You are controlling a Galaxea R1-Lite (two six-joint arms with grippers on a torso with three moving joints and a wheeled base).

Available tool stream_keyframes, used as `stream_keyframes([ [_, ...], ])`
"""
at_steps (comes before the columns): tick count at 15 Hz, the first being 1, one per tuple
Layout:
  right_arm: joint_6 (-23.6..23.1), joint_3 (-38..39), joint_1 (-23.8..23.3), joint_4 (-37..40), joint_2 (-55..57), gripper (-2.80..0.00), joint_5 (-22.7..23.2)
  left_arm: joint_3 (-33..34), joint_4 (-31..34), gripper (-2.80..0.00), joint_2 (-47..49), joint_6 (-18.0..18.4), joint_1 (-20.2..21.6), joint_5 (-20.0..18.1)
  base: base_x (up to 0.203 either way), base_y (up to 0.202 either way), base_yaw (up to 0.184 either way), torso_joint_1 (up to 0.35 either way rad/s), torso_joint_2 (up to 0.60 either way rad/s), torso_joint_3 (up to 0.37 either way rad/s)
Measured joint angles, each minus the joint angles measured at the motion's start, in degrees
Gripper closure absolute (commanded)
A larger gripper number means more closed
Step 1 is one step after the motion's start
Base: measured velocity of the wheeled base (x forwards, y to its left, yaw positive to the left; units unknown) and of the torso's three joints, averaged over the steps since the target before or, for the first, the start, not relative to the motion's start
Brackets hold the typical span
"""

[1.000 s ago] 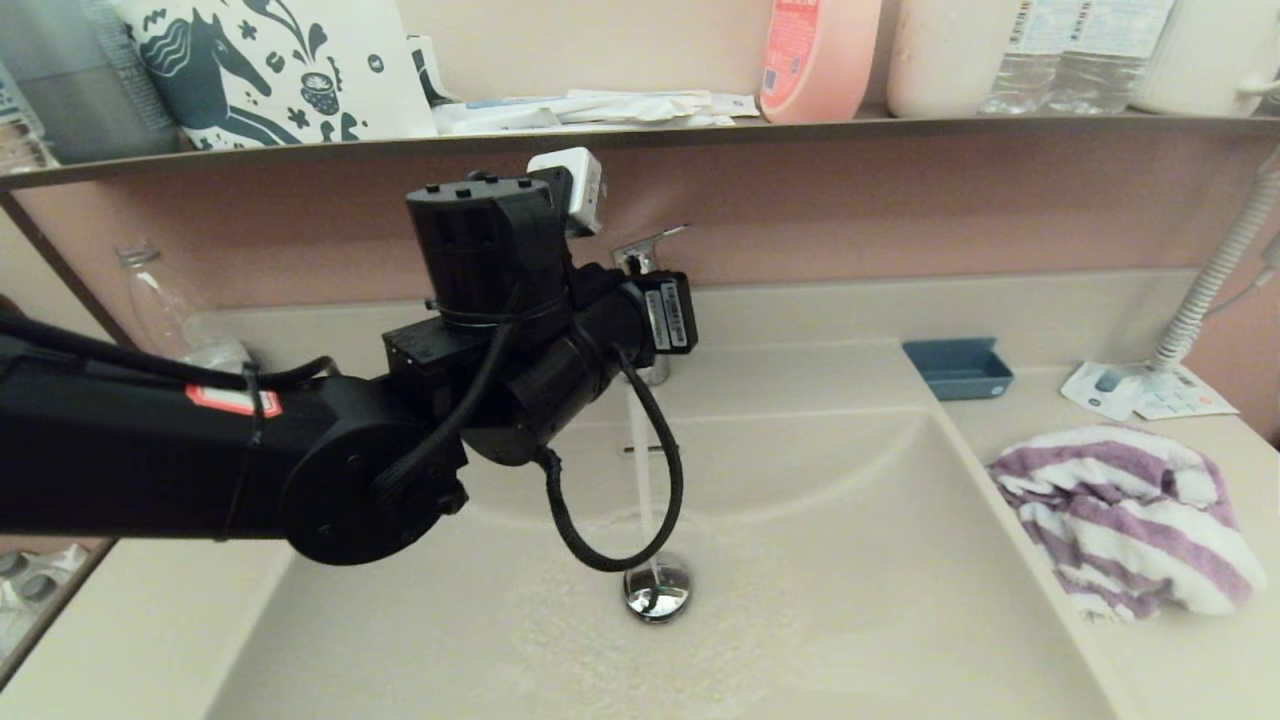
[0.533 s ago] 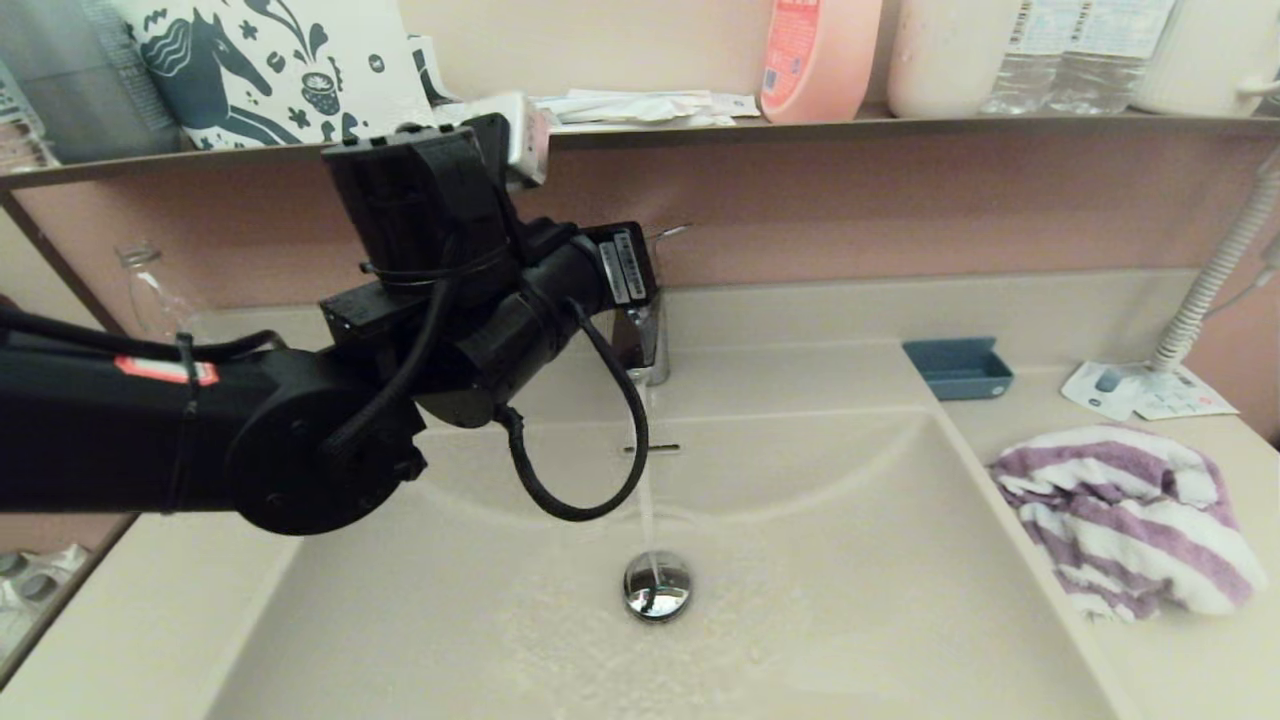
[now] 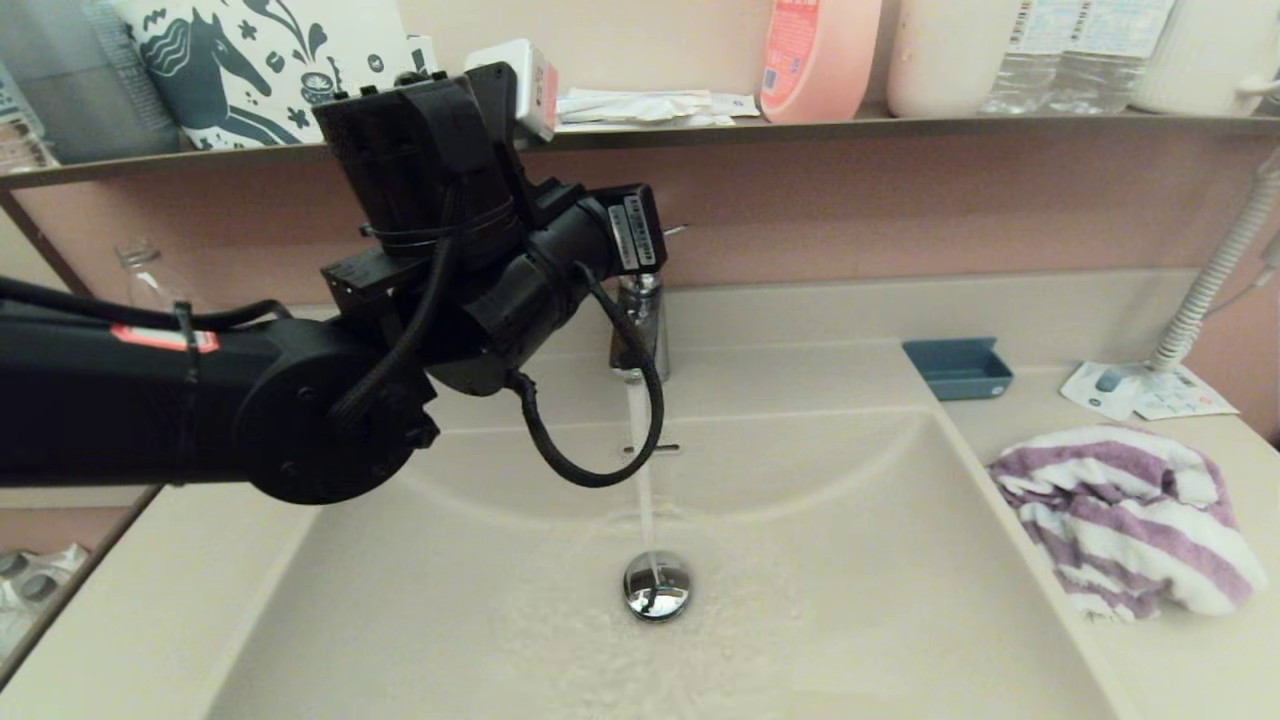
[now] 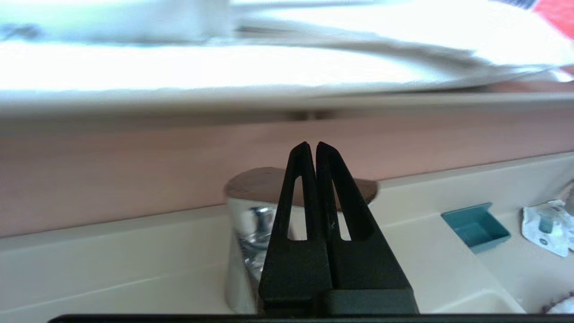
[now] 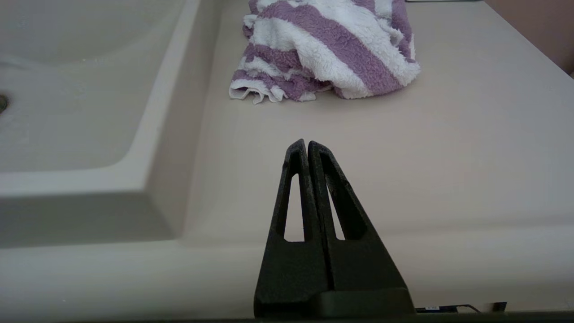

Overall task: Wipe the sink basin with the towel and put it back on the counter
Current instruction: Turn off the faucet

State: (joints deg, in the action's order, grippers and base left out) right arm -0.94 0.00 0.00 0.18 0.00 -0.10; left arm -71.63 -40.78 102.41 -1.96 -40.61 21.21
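Faucet (image 3: 640, 330) behind left arm (image 3: 200, 400)

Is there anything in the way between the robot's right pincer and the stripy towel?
No, nothing visible. In the right wrist view, only bare counter lies between the shut right pincer and the towel. The towel sits crumpled beside the sink basin, with nothing on top of it.

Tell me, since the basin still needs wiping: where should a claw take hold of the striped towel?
Probably the raised bunched fold on top of the towel, coming from above. It lies crumpled on the counter right of the sink basin, so edges sit flat. The right claw, shut, is nearest.
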Motion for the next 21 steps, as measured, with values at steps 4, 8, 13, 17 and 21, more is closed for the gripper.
stream_keyframes([
  [4, 0.0, 0.0, 0.0, 0.0, 0.0, 0.0, 0.0, -1.34, 0.78, 0.0, 1.66, 0.26, -1.39, -0.01, 0.0, 0.0, 0.0, 0.0, 0.0, 0.0],
  [8, 0.0, 0.0, 0.0, -0.02, 0.0, 0.0, 0.0, -1.4, 3.94, 0.0, 2.8, -0.13, -2.24, -0.19, 0.0, 0.0, 0.0, 0.0, 0.0, 0.0],
  [13, 0.0, 0.0, 0.0, -0.02, 0.0, 0.0, 0.0, -0.06, 4.21, 0.0, 3.23, -0.38, -3.18, -0.18, 0.0, 0.0, 0.0, 0.0, 0.0, 0.0],
  [17, 0.0, 0.0, 0.0, -0.01, 0.0, 0.0, 0.01, 2.29, 3.73, 0.0, 2.96, -0.46, -4.55, 0.01, 0.0, 0.0, 0.0, 0.0, 0.0, 0.0],
  [21, 0.0, 0.0, 0.0, 0.0, 0.0, 0.0, 0.0, 2.24, 4.28, 0.0, 2.23, -0.33, -4.43, 0.9, 0.0, 0.0, 0.0, 0.0, 0.0, 0.0],
])
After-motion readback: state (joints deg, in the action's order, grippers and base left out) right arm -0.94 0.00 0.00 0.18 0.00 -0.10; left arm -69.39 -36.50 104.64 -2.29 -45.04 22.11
